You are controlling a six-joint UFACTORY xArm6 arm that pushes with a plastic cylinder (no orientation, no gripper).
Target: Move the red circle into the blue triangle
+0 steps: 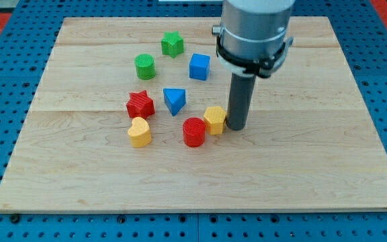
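Red circle (194, 132) sits just below and to the view's right of the blue triangle (174, 101), apart from it, with the yellow hexagon (215, 119) touching its right side. My tip (236, 127) stands upright against that hexagon's right edge, grasping nothing, being a bare rod. Pushing left from there would likely shove both blocks past, beneath the triangle, toward the yellow heart (139, 132)
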